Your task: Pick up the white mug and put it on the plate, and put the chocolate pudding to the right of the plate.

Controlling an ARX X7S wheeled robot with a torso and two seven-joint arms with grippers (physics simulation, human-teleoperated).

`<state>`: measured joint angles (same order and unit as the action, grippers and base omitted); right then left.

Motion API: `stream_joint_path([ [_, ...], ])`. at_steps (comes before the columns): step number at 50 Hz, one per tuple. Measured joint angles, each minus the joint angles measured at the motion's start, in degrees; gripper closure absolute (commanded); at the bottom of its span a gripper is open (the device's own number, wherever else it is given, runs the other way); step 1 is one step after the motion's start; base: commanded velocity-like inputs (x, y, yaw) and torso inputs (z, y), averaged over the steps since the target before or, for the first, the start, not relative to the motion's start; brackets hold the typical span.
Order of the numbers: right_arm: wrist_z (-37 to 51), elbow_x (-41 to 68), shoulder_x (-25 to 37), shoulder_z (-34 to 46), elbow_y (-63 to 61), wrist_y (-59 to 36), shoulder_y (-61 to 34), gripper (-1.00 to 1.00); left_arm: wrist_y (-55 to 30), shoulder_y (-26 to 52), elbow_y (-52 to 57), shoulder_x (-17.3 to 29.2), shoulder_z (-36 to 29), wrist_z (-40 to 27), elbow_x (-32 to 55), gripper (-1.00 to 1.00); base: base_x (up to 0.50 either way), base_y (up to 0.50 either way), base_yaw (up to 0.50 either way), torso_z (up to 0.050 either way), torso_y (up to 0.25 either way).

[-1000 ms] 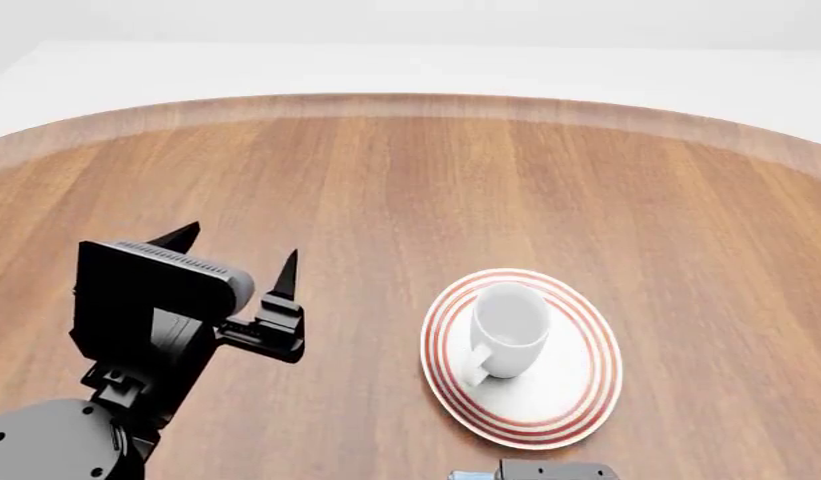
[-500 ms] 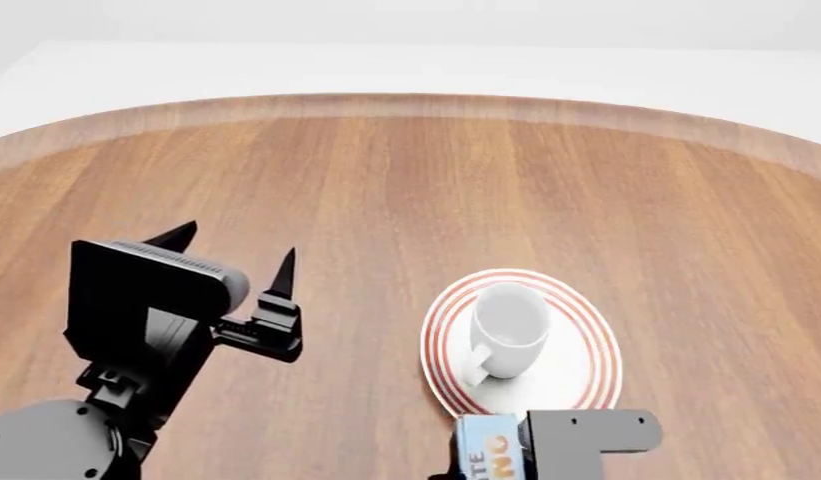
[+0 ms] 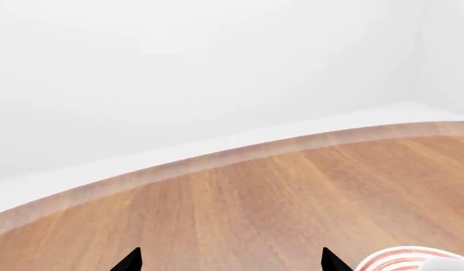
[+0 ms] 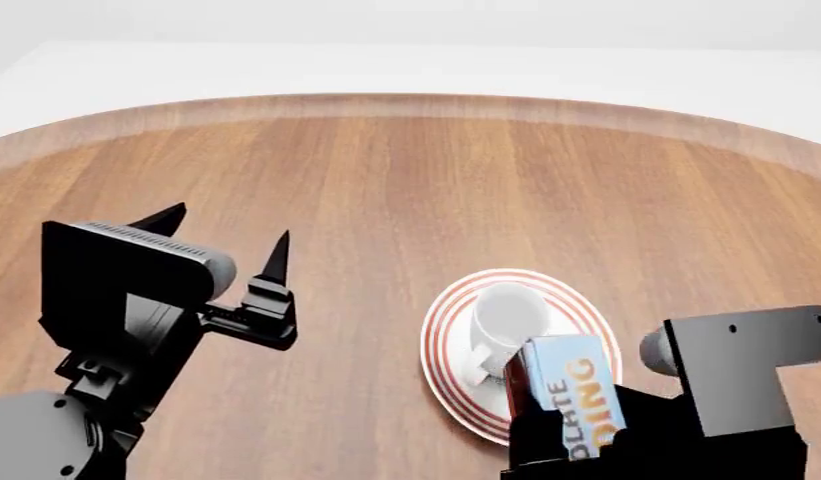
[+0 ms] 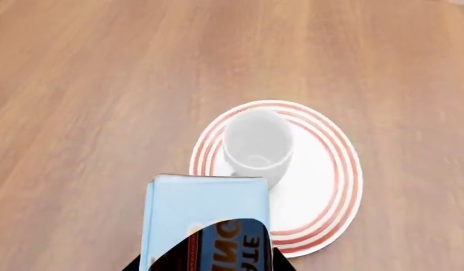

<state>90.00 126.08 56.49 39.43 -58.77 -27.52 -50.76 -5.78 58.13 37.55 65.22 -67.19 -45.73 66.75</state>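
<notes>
The white mug [image 4: 506, 320] stands upright on the red-ringed plate [image 4: 444, 345] on the wooden table. My right gripper [image 4: 577, 445] is shut on the chocolate pudding [image 4: 568, 392] and holds it in the air over the plate's near edge, just in front of the mug. The right wrist view shows the carton [image 5: 205, 206] between the gripper's [image 5: 207, 265] fingers, above the mug [image 5: 258, 144] and plate [image 5: 341, 169]. My left gripper [image 4: 227, 225] is open and empty, raised to the left of the plate. In the left wrist view the gripper [image 3: 232, 262] has the plate's rim [image 3: 398, 258] beside it.
The round wooden table [image 4: 410, 180] has a pale edge band at the far side, with white floor beyond. No other objects show on it.
My right gripper has come up into the head view with the pudding carton, moving forward and right to over the plate's near edge. My left gripper has drawn back a little to the left.
</notes>
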Motion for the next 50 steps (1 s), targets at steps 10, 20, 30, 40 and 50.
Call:
stream_joint_path([
  [10, -0.2, 7.39, 12.3, -0.79, 0.87, -1.66, -14.18, 1.0, -0.74, 1.06, 1.01, 0.43, 0.61, -0.38, 0.68, -1.0, 0.0, 0.0, 0.0, 0.0, 0.0],
  [20, -1.35, 4.38, 20.47, -2.97, 6.46, -10.47, -24.16, 1.0, -0.39, 0.74, 1.06, 0.74, 0.74, -0.45, 0.57, -1.0, 0.0, 0.0, 0.0, 0.0, 0.0],
  [30, -7.83, -9.07, 20.28, -6.52, 11.86, -23.88, -34.35, 1.0, 0.18, -0.05, 0.66, 0.84, 0.61, -0.35, 0.15, -1.0, 0.0, 0.0, 0.0, 0.0, 0.0],
  [40, -22.58, -32.75, 15.61, -7.11, 17.76, -28.57, -37.32, 1.0, 0.92, -1.03, -0.04, 0.86, 0.41, -0.1, -0.33, -1.0, 0.0, 0.0, 0.0, 0.0, 0.0],
  [50, -38.59, -57.86, 9.36, -0.65, 27.56, -25.35, -37.78, 1.0, 1.43, -1.88, -0.71, 0.68, 0.17, 0.13, -0.73, -1.0, 0.0, 0.0, 0.0, 0.0, 0.0],
])
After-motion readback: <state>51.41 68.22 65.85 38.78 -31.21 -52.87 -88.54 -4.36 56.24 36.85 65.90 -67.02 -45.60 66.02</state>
